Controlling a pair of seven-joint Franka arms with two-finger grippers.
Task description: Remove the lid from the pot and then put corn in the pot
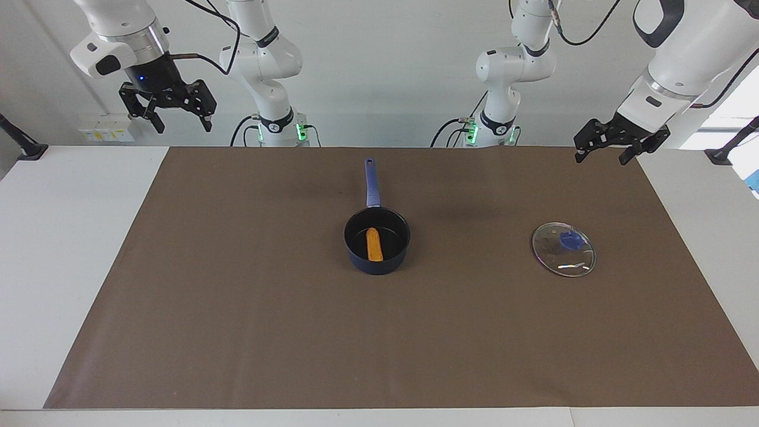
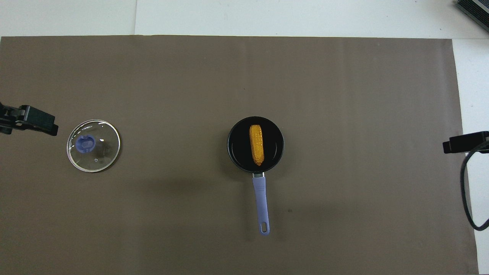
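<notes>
The pot (image 1: 377, 239) sits at the centre of the facing view on the brown mat (image 1: 237, 308), its long handle pointing up the frame toward the robots. The corn (image 1: 375, 244) lies inside it on the black bottom, lengthwise in line with the handle. The lid (image 1: 563, 249) rests flat on the mat at mid-right of that view, knob up, well apart from the pot, toward the left arm's end of the table.

The left gripper (image 1: 602, 153) hangs in the upper right of the facing view, high over the mat's left end in the overhead view, its 2 fingers spread apart and empty. The right gripper (image 1: 181, 121) is raised in the upper left, above the mat's right edge in the overhead view, about midway along it, jaws wide open and holding nothing.

Nothing lies on the mat between pot and lid. A dark object (image 2: 473, 9) shows in the overhead view's upper right corner.
</notes>
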